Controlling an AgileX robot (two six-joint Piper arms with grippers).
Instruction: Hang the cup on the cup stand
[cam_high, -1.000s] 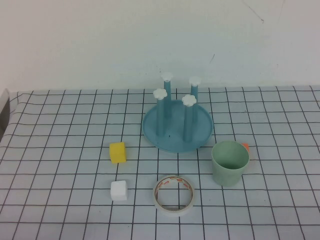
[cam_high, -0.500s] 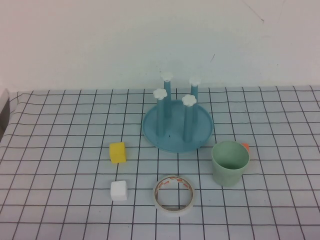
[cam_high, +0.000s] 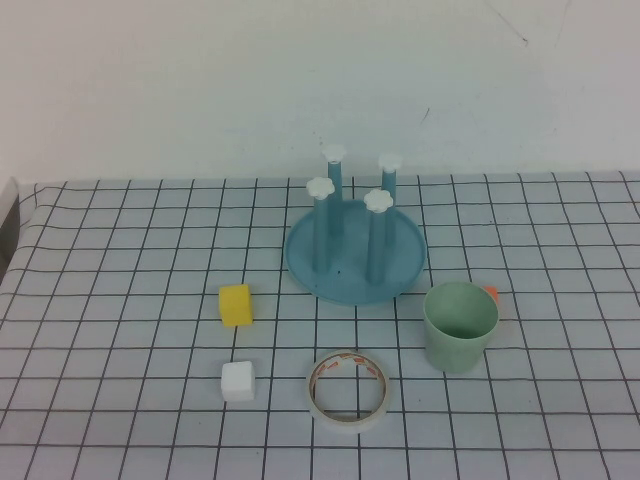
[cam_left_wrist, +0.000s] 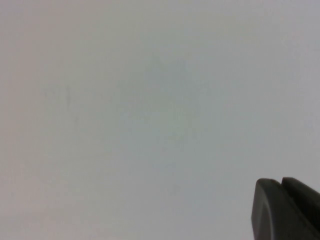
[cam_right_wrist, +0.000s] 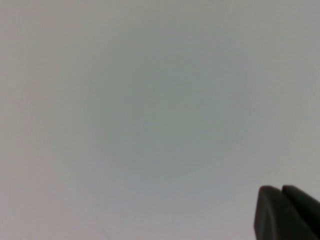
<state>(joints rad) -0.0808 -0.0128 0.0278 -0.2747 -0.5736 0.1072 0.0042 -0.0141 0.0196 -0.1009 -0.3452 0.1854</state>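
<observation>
High view: we find the cup (cam_high: 460, 326) upright on the gridded table (cam_high: 120, 300), just right and in front of the cup stand (cam_high: 355, 252), a small orange thing (cam_high: 490, 293) behind it. The cup looks empty; the stand's dish holds only its four pegs. We judge the cup light, stiff plastic, somewhat slick; with no handle, we would pinch the rim wall. Neither arm shows. Left wrist view: left gripper (cam_left_wrist: 281, 186) closed, empty, facing blank wall. Right wrist view: right gripper (cam_right_wrist: 281, 192) likewise closed, holding nothing.
</observation>
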